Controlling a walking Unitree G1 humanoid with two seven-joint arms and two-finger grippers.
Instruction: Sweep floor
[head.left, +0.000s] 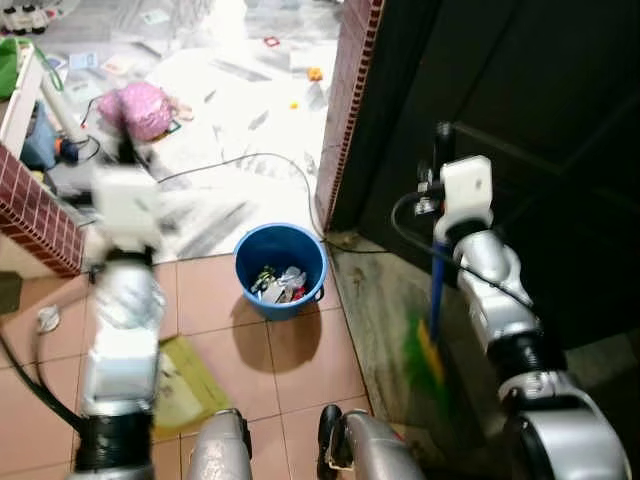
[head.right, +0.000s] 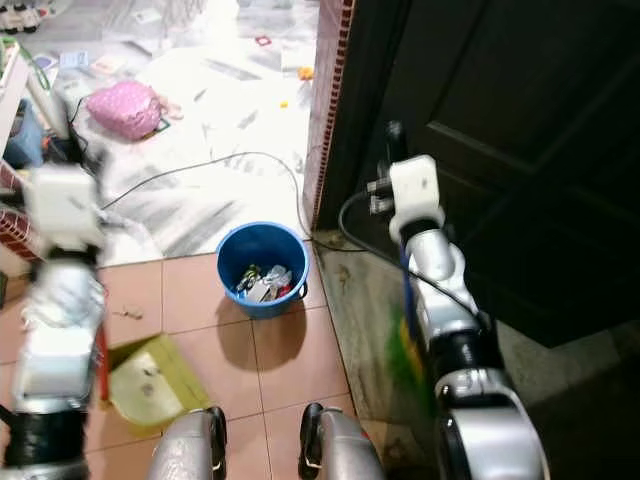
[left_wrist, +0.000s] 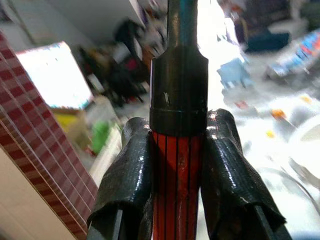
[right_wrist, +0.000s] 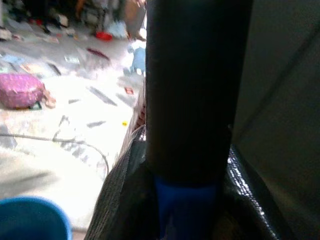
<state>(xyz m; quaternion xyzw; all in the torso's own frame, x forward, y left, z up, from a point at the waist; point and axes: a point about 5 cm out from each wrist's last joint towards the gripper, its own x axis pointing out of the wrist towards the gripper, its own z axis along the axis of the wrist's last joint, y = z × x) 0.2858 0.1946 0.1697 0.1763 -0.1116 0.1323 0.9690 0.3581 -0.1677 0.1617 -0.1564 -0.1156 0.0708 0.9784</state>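
Our right claw (right_wrist: 187, 200) clamps the blue broom handle (head.left: 437, 290) beside the dark door (head.right: 500, 120), its green and yellow bristles (head.left: 425, 355) blurred on the grey threshold. Our left claw (left_wrist: 177, 165) grips a red ribbed handle (left_wrist: 176, 190) under a black collar; a yellow-green dustpan (head.right: 150, 380) lies on the terracotta tiles, partly hidden by our blurred left arm. A blue bucket (head.left: 281, 268) holding scraps stands between the arms.
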